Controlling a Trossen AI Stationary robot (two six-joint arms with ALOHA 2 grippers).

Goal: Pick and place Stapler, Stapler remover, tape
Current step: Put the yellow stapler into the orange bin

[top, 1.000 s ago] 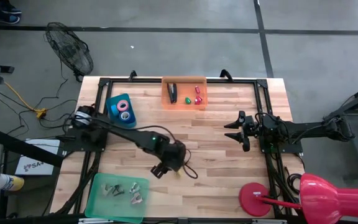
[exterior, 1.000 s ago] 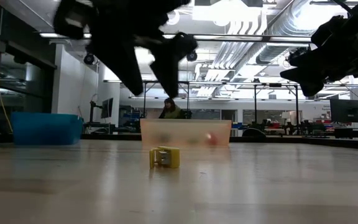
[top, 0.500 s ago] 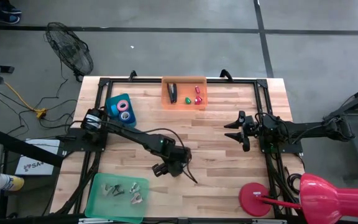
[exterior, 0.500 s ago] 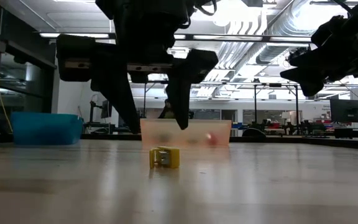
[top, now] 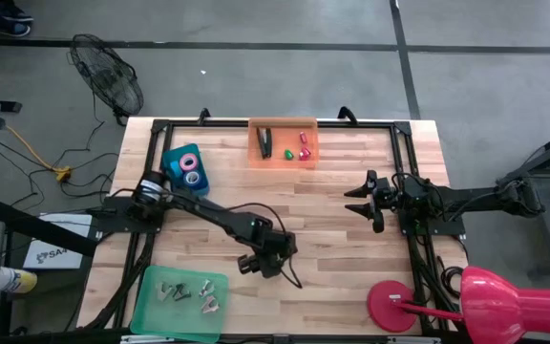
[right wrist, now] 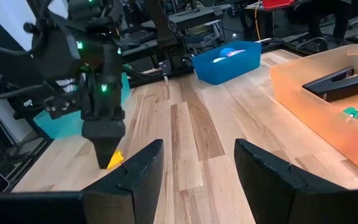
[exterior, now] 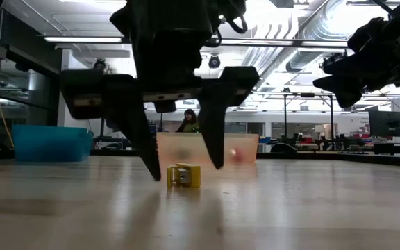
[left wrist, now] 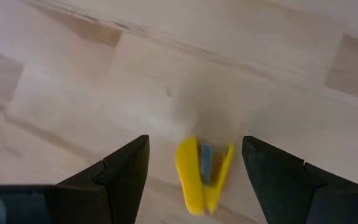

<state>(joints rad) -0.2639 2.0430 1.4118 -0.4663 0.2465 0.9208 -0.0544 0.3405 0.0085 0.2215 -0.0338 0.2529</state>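
Between the left gripper's open fingers, a yellow staple remover.

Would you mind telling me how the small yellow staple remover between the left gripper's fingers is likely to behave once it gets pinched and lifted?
The yellow staple remover looks like a small hard wedge, so probably stiff and light. Its two arms gape at one end, so a squeeze across them might close them. It lies flat on the table, unlikely to roll, though the open left gripper could nudge it sideways.
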